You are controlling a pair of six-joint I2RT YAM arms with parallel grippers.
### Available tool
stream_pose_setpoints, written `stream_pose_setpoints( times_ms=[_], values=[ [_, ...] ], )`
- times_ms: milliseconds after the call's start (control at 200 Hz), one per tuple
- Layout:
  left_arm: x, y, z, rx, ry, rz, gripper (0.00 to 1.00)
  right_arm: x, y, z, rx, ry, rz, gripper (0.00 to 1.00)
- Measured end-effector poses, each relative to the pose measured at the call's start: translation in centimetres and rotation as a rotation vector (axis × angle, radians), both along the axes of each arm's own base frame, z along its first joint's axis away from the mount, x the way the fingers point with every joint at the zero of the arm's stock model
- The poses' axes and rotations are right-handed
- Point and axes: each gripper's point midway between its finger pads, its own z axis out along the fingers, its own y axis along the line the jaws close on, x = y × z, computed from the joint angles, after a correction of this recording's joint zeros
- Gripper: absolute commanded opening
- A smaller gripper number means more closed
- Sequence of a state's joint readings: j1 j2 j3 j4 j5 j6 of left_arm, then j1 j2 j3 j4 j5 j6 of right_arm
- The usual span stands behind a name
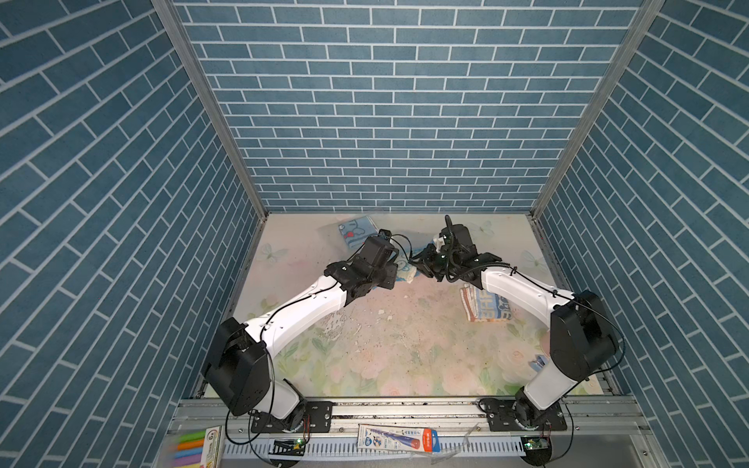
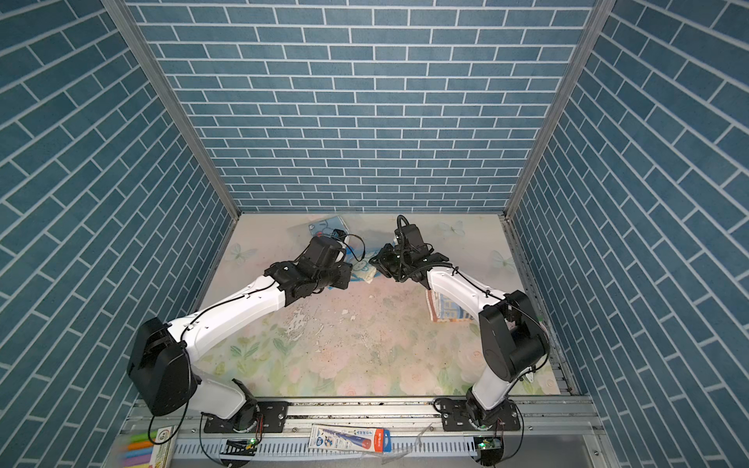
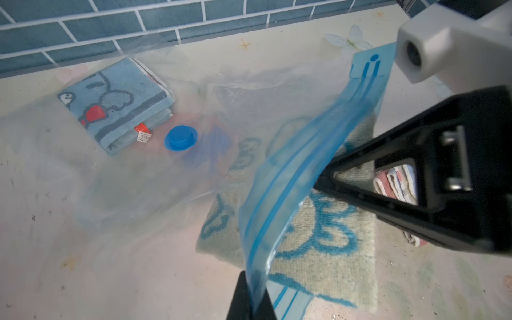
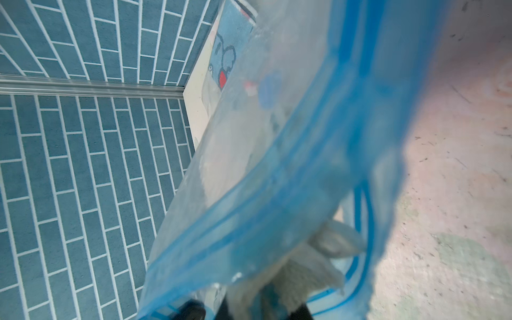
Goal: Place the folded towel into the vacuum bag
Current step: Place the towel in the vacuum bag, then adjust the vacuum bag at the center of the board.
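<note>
- The left claw (image 3: 251, 303) was pinched shut on the blue zip strip (image 3: 299, 166) of the vacuum bag (image 3: 138, 180).
- The cream towel (image 3: 327, 235) lay just under that strip, below the left claw.
- The right claw (image 4: 249, 309) had the cream towel between its jaws; I could not tell if it squeezed.
- A blue towel (image 3: 116, 105) sat deeper in the bag, well past both claws.

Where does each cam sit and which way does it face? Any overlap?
Top views: stereo head high above the arm bases, looking down and forward at the table and back wall; left arm and right arm show whole.
Left wrist: looks along the left end effector, shut on the zip strip of the vacuum bag; right end effector shows too.
Right wrist: looks through the blurred bag toward a wall corner; own fingers at frame edge.
Shared: both wrist views show the blue towel.
</note>
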State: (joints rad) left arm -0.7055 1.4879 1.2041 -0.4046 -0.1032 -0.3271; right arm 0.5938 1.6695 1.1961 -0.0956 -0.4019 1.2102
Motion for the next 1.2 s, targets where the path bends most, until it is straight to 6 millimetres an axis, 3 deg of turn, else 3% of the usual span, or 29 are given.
stream_pose_setpoints(
  times_ms=[265, 455, 610, 705, 825, 985, 1195],
  values=[
    [0.1, -0.1, 0.1, -0.006, -0.004, 0.001, 0.00, -0.3, -0.3, 0.5, -0.009, -0.013, 0.006, 0.57],
    [0.1, -0.1, 0.1, -0.003, -0.006, 0.001, 0.00, -1.1, -2.2, 3.7, -0.016, -0.080, -0.004, 0.58],
    [0.2, 0.0, 0.1, 0.004, -0.011, 0.001, 0.00, -0.7, -6.1, 5.3, -0.032, -0.126, -0.074, 0.59],
    [0.2, 0.1, 0.2, 0.007, -0.014, -0.002, 0.00, -0.4, -8.6, 4.9, -0.072, -0.122, -0.122, 0.73],
    [0.1, 0.1, 0.3, 0.013, -0.020, -0.008, 0.00, -0.2, -10.6, 3.8, -0.122, -0.108, -0.158, 0.74],
    [0.1, 0.1, 0.8, 0.021, -0.037, -0.026, 0.00, -0.1, -10.6, 2.5, -0.138, -0.080, -0.156, 0.74],
    [-0.2, 0.4, 2.1, 0.022, -0.073, -0.045, 0.00, 1.8, -9.8, 0.4, -0.154, -0.044, -0.156, 0.62]
  ],
)
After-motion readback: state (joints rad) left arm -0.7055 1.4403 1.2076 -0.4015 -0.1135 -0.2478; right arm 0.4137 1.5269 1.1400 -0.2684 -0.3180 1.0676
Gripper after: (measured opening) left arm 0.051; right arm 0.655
